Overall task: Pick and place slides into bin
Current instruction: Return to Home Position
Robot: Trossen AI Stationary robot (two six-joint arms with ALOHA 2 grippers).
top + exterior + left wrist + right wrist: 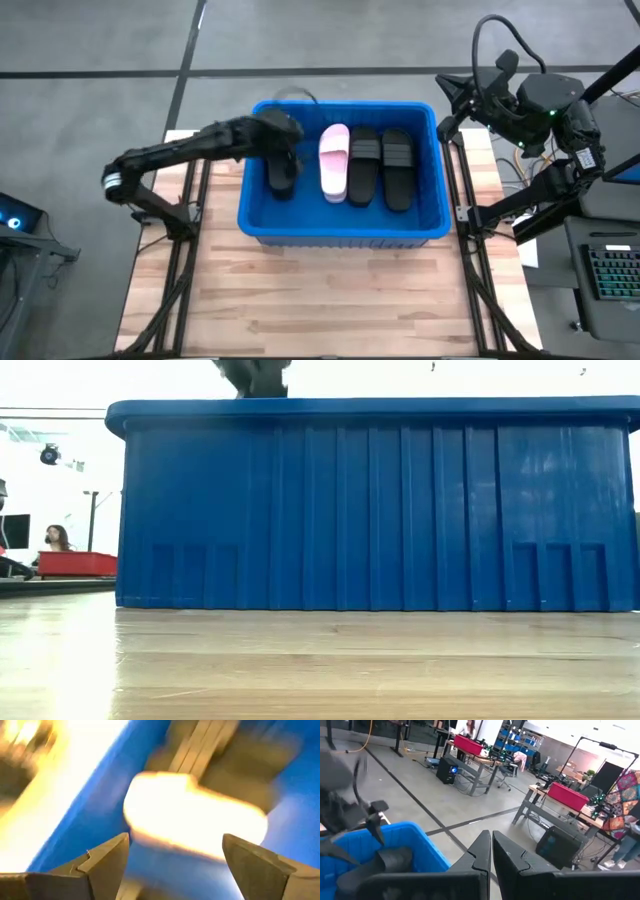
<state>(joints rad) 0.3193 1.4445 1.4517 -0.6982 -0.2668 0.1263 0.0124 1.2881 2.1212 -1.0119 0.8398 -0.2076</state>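
Presently we list: left gripper (175, 840), fingers apart, directly above the black slide (283, 186) at the bin's (345, 236) left end; right gripper (491, 840), fingers together, beyond the bin's right end.

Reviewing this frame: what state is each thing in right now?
Bright blue plastic bin: upright, holding slides.
Light pink rubber slide: flat inside bin.
Black rubber slides: three, flat inside bin, beside pink.
Left claw: open, empty, over bin.
Right claw: shut, empty, outside bin.
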